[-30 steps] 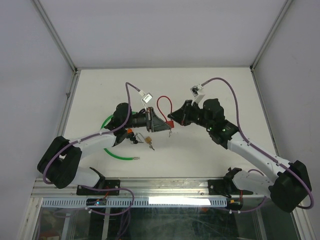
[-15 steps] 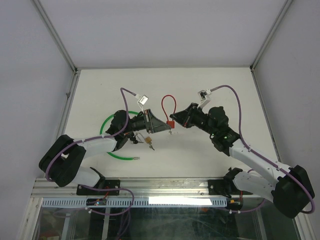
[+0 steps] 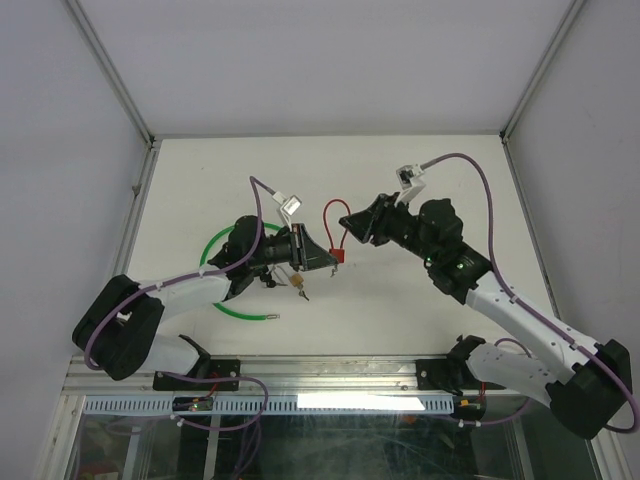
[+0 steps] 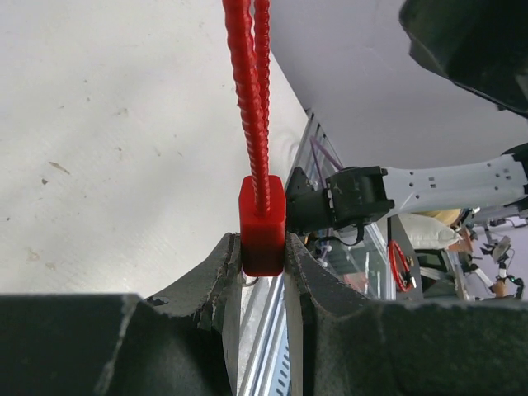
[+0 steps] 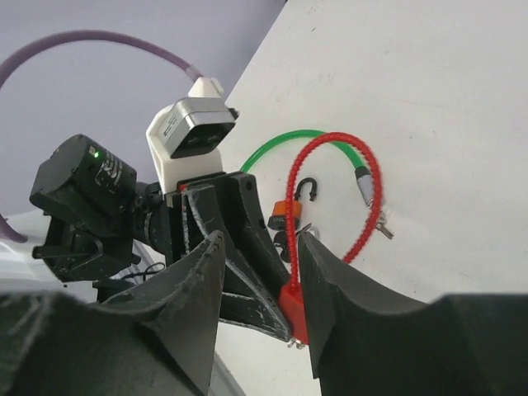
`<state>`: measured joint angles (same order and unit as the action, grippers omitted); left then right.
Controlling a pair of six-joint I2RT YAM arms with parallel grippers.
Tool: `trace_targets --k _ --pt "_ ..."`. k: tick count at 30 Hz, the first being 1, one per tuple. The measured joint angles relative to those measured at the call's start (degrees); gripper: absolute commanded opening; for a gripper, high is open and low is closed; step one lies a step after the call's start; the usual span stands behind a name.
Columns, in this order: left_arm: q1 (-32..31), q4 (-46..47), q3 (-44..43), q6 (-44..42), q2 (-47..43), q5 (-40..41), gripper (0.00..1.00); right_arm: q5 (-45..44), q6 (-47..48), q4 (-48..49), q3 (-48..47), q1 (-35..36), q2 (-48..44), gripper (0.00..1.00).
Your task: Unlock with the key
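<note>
Red cable (image 4: 252, 82) running off top edge in left wrist view, loop cut off. Left tool (image 4: 262, 247) fingers hiding lower part of red lock body (image 4: 262, 219). Left arm (image 3: 185, 290) covering part of green cable (image 3: 240, 313). Small dark piece (image 3: 304, 294) hanging beside orange padlock (image 3: 297, 281), too small to identify.

No writing, label, brand, number or sign can be read in any view; the red cable lock (image 4: 262, 223) and the white wrist camera housing (image 5: 191, 134) show nothing legible
</note>
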<state>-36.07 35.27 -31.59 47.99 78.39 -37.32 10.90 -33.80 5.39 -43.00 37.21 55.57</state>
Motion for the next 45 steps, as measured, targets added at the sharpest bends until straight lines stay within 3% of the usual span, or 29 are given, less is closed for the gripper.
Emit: trace_targets --k 8,17,19,23,25,45 --pt "-1.53 -9.68 -3.23 -7.74 -1.38 2.71 0.0 -1.42 3.98 -9.27 -8.68 4.74 8.68 0.44" --pt "-2.95 -15.02 -4.83 -13.07 -2.95 5.51 0.0 -2.54 4.37 -12.79 -9.42 5.73 14.21 0.4" --pt "-3.28 -15.8 -4.94 -13.66 -2.99 5.86 0.0 -2.4 4.39 -12.87 -9.46 6.25 15.26 0.34" --pt "-3.76 -17.07 -5.25 -14.53 -2.99 5.9 0.0 -2.36 4.61 -13.49 -9.81 6.93 16.55 0.07" --pt "-4.13 -17.4 -5.38 -14.78 -3.15 6.05 0.0 -2.93 4.98 -14.25 -10.05 6.93 16.59 0.0" --pt "-10.78 -16.92 -5.62 -18.64 -6.29 16.63 0.0 -4.57 3.02 -14.49 -7.1 4.33 9.57 0.0"
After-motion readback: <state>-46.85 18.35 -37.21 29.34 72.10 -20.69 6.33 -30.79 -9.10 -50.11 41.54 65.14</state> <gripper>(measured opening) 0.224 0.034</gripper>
